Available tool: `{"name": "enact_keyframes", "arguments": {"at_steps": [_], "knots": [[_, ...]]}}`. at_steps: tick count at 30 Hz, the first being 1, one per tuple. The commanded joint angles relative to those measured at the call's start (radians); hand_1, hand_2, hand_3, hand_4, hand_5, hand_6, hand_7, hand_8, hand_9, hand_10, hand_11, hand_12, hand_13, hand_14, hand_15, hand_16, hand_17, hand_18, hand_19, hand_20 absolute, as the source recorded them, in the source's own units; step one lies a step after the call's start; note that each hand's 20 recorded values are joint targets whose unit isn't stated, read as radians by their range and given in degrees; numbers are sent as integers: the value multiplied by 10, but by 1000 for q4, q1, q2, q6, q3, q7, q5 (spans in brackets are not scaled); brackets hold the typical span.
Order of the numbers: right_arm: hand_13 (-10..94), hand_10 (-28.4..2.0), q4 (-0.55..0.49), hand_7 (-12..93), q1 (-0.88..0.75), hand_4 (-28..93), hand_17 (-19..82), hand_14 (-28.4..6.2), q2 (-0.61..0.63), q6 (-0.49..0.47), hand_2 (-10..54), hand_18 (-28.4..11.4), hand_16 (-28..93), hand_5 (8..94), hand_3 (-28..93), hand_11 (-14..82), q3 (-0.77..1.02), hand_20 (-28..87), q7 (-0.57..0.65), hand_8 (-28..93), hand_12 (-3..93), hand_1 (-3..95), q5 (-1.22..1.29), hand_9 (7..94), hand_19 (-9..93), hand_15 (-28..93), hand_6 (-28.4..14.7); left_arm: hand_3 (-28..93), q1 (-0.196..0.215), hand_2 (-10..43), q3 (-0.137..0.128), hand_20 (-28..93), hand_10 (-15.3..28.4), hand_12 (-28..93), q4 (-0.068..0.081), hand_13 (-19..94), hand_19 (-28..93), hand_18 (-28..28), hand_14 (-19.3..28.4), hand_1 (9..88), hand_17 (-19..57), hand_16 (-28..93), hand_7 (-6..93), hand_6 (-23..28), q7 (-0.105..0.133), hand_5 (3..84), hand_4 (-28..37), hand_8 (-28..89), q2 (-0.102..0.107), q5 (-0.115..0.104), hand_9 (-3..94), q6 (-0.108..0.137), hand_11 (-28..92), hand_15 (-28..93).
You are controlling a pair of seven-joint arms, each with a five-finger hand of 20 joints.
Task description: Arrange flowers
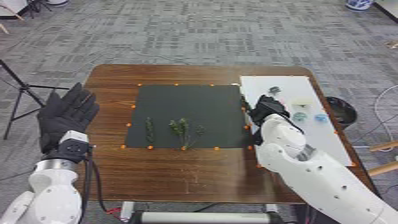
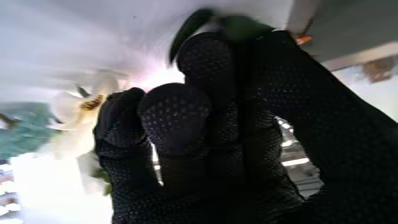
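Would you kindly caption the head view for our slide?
Arranging flowers: right hand pinching greenery over the white sheet, left hand open, green sprigs lying on the dark mat.

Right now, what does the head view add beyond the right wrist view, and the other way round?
Head view: the open left hand, green sprigs lying on the black mat, and a black bin beside the table.
Right wrist view: the brown centre of the white flower, and a green leaf at the right hand's fingertips.
Both: the right hand, the white sheet and the white flower.
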Motion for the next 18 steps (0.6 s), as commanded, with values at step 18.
{"name": "enact_keyframes", "arguments": {"at_steps": [18], "knots": [[786,-104,-212,493,-136,3,450,-58,-125,-62,-95,-255,440,736,735,291,7,345,70,189,580,455,-110,797,903,614,-22,710,31,167,-16,72,165,77,-12,227,348,134,154,242,-84,-52,82,104,-4,416,-283,-78,1,-3,309,4,205,235]]}}
